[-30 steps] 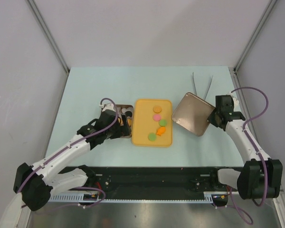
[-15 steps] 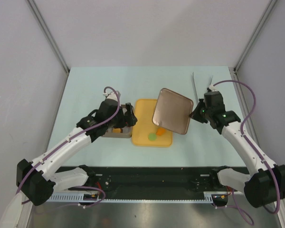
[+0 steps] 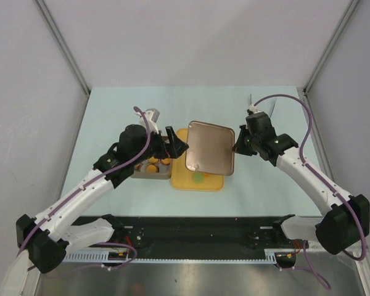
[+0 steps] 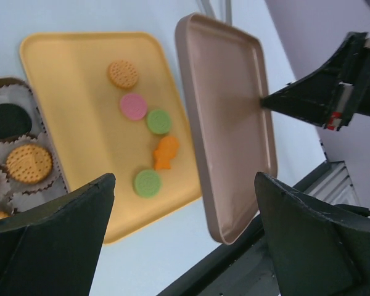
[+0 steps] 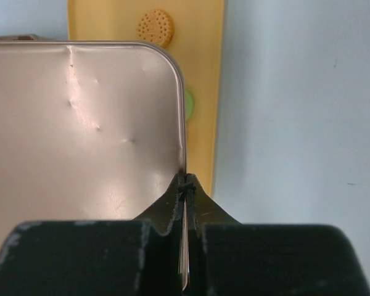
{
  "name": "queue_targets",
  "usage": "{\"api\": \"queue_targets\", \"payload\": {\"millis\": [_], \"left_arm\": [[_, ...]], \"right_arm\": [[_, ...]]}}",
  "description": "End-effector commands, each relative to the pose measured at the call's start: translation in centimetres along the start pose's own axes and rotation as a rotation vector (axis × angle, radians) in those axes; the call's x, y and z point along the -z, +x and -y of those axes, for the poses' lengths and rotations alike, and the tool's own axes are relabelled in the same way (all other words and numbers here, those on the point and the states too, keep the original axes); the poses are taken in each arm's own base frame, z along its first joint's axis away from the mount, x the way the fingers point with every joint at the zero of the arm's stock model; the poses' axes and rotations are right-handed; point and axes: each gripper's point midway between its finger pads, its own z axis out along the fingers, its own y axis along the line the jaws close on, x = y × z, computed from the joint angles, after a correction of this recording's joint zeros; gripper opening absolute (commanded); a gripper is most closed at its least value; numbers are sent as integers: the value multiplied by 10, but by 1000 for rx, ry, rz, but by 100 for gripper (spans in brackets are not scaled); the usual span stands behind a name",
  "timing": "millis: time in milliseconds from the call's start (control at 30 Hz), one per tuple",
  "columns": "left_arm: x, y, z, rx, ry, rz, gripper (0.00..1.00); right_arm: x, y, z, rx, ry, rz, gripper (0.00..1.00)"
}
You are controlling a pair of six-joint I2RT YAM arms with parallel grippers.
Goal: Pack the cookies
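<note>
Several cookies lie on the yellow tray (image 4: 80, 111): a tan one (image 4: 123, 73), a pink one (image 4: 133, 106), two green ones (image 4: 158, 121) and an orange piece (image 4: 166, 154). A metal tin (image 3: 153, 168) left of the tray holds tan cookies (image 4: 28, 163) and a black one (image 4: 8, 120) in white paper cups. My right gripper (image 5: 185, 183) is shut on the rim of the tin's copper lid (image 3: 209, 148) and holds it tilted above the tray. My left gripper (image 3: 174, 143) is open and empty above the tin and tray.
Metal tongs (image 3: 262, 105) lie at the back right of the table. The black rail of the arm bases (image 3: 197, 228) runs along the near edge.
My right gripper has carried the lid left, from the table's right side to above the yellow tray. My left gripper has risen from the tin and moved right.
</note>
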Motion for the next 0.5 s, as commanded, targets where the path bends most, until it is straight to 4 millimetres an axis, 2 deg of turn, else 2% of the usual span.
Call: {"api": "queue_targets", "payload": {"millis": [0,133,200,400,467], "left_arm": [[1,-11,20,-30,101,47,100],[-1,-9,24,-32,138,51,100],[-3,-5,24,-31,146,38,97],[-8,4,23,-31,169,24,86],[-8,4,24,-34,175,26,78]], "right_arm": [[6,-15,-24,33,-61,37,0],[10,-15,-39,45,-96,45,0],[15,-13,-53,52,-149,33,0],[27,-14,-75,68,-217,34,0],[33,-14,-83,80,-246,35,0]]}}
